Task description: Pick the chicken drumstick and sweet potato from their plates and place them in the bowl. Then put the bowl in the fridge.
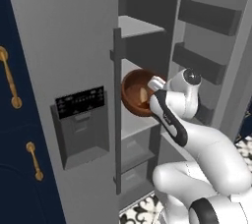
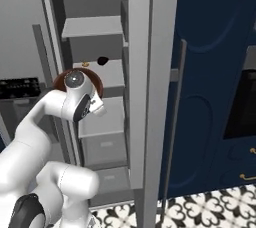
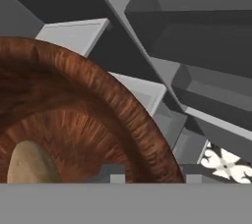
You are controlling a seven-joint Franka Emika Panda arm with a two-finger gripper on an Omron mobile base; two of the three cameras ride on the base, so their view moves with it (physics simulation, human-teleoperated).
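Observation:
The dark reddish-brown bowl (image 1: 137,93) is inside the open fridge (image 1: 74,46), over the middle shelf (image 1: 135,125), and its mouth tilts toward the left base view. I cannot tell whether it rests on the shelf. A tan sweet potato (image 3: 29,164) lies in the bowl (image 3: 98,120). The chicken drumstick is hidden. My gripper (image 3: 153,175) stands at the bowl's near rim, one fingertip inside the wall and one outside, gripping it. In the right base view the hand covers most of the bowl (image 2: 96,81). The plates are out of view.
The fridge's left door (image 1: 81,115), with its black dispenser panel and long handle (image 1: 117,110), stands close on my left. The open right door with bins (image 1: 206,16) is on my right. A small dark item (image 2: 103,61) sits on the shelf above. Navy cabinets (image 2: 210,72) flank the fridge.

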